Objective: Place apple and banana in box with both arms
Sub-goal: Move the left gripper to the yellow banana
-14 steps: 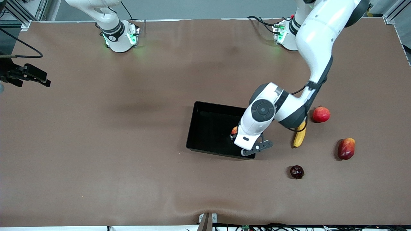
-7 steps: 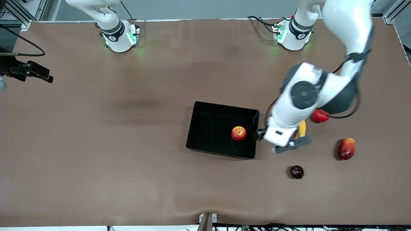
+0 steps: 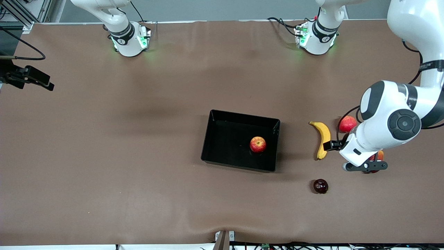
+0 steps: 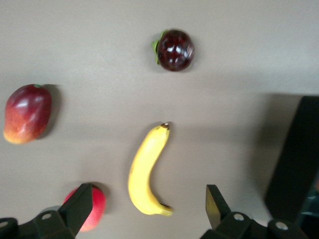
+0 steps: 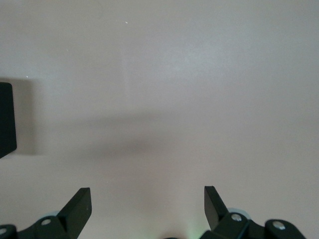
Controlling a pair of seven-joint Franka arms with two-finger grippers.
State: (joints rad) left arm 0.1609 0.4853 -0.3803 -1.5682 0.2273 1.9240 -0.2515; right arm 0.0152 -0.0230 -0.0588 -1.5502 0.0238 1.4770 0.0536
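Your apple [image 3: 258, 144] now sits alone inside the box [image 3: 211, 139], toward the wall at the left arm's end. A second ago the left gripper [image 4: 149, 211] was open above the box; it has since swung out, and now hangs with fingers spread wide over the surface above the banana [image 3: 323, 139], holding nothing. The banana lies on the surface between the box and the pomegranate [image 3: 347, 124]. So half the job looks done; the banana is next. Your right gripper [image 5: 148, 209] waits, spread and empty, over bare surface at its own end.
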